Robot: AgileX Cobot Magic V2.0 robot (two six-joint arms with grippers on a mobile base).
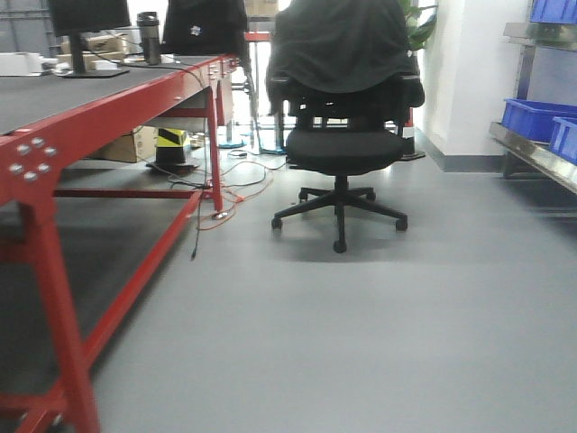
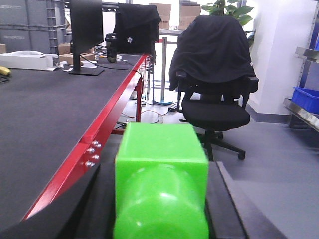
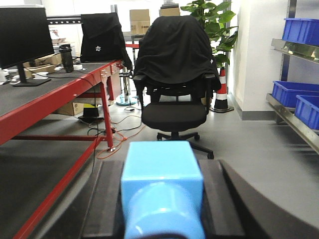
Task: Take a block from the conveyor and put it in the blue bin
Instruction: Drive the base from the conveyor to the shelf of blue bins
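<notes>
One conveyor [image 1: 54, 95], two blocks [image 2: 160, 169] [image 3: 162, 181], one chair [image 1: 343, 149]

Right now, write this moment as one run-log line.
left gripper: shut on bright green block | right gripper: shut on light blue block | dark grey red-framed conveyor: left | blue bins: shelf, right

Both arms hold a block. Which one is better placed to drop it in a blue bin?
Likely the right gripper: blue bins sit on its side, while the left gripper is beside the conveyor.
</notes>
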